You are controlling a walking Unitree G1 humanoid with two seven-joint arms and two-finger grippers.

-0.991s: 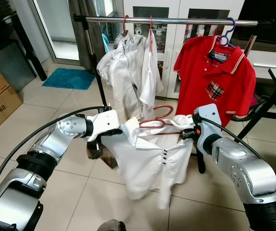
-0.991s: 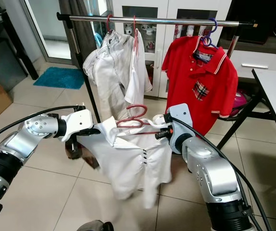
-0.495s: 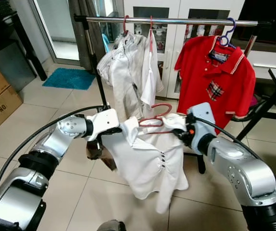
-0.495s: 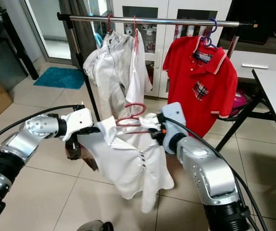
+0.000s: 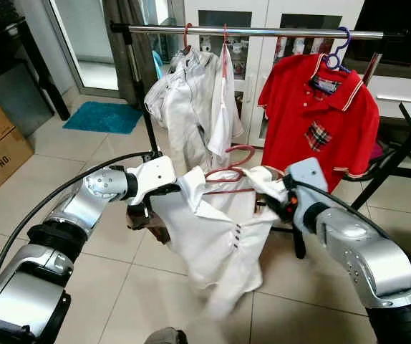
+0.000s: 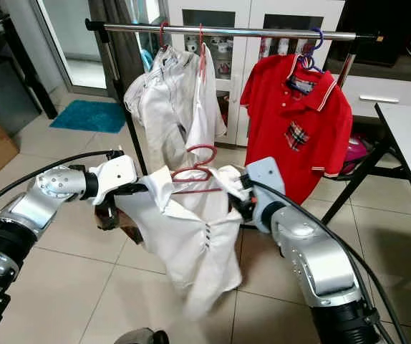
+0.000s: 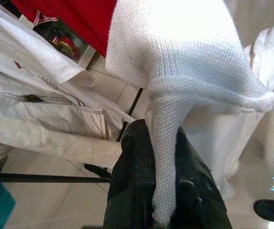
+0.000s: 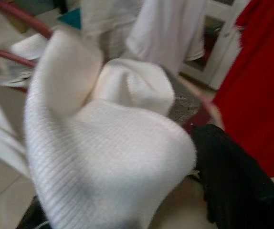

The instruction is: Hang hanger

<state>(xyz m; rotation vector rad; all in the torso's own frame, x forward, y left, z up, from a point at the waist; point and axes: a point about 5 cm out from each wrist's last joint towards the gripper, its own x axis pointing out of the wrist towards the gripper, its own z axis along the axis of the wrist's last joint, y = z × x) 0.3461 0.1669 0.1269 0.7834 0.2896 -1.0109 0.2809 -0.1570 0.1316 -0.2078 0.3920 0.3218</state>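
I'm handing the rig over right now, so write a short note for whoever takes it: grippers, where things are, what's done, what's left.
Left gripper: shut on the white shirt's shoulder fabric.
Right gripper: at the shirt's other shoulder, fingers buried in cloth, state unclear.
The shirt is on a red hanger, held between both arms in front of the rail, well below it.
On the rail: pale garments towards the left, a red polo towards the right, with a gap between them.
Done: shirt on hanger, lifted.
Left: raise it, hook the hanger over the rail, probably in that gap, then release.

White shirt (image 5: 216, 236) hides most of hanger (image 5: 228, 172); hem apparently motion-blurred.
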